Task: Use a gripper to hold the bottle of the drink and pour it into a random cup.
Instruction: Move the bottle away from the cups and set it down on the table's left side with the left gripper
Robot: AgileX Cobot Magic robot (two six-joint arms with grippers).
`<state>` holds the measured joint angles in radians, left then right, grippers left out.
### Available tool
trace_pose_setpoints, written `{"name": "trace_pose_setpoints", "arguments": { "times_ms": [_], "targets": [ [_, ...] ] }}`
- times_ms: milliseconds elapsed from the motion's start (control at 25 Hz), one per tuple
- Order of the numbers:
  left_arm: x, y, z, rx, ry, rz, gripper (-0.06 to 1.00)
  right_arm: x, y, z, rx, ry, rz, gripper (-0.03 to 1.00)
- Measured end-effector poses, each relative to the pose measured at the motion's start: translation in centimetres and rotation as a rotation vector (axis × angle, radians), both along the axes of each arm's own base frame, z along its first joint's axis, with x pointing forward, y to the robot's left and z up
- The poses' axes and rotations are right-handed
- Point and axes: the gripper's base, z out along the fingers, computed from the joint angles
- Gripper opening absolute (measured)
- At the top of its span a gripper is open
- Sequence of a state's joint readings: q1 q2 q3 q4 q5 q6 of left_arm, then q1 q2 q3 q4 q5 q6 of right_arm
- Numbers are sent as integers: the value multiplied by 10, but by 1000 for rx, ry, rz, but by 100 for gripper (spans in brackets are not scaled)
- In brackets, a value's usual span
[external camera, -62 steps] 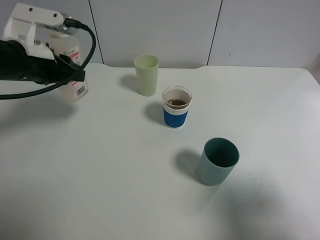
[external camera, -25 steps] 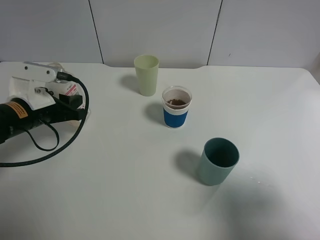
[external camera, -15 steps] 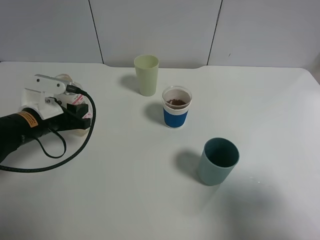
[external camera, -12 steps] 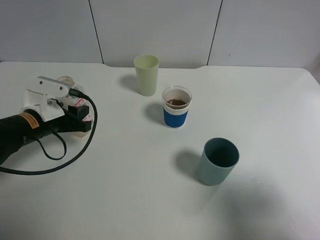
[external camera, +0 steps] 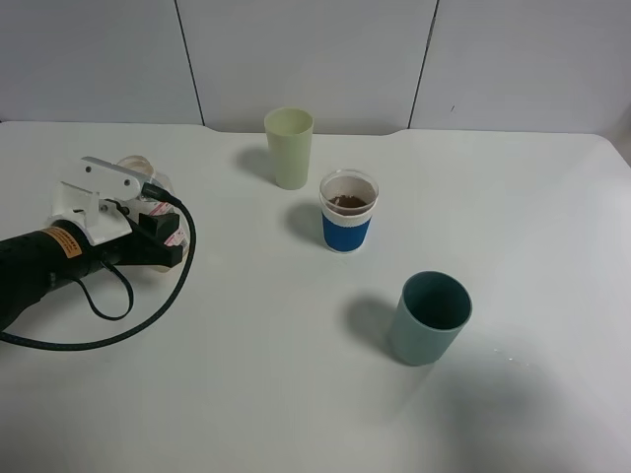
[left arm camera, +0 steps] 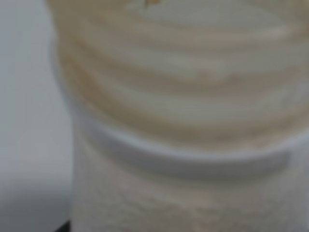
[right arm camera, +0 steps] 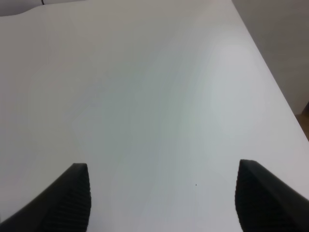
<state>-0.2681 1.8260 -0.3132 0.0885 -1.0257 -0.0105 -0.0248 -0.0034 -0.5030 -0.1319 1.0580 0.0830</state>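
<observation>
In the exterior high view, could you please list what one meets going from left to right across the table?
Left pincer holding the bottle → pale green cup → blue-banded cup → dark teal cup.

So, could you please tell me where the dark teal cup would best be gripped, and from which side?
Probably round the middle of the dark teal cup's wall, coming in level from the right. It stands upright and open-topped, with bare table on that side, and the right tool, its fingers apart, seems the free one.
</observation>
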Motion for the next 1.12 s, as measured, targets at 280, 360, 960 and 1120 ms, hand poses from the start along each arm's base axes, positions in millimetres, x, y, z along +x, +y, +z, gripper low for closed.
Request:
{"name": "trace_pose_setpoints", "arguments": {
  "times_ms": [280, 360, 960, 1120],
  "targets": [
    [0, 0, 0, 25, -13, -12, 36, 0, 0, 0, 0, 0, 0, 63],
    [0, 0, 0, 28, -14, -13, 36, 0, 0, 0, 0, 0, 0, 63],
    [0, 0, 0, 74, -31, -36, 36, 0, 0, 0, 0, 0, 0, 63],
    [0, -1, -5, 78, -19, -51, 36, 0, 0, 0, 0, 0, 0, 63]
  ]
}}
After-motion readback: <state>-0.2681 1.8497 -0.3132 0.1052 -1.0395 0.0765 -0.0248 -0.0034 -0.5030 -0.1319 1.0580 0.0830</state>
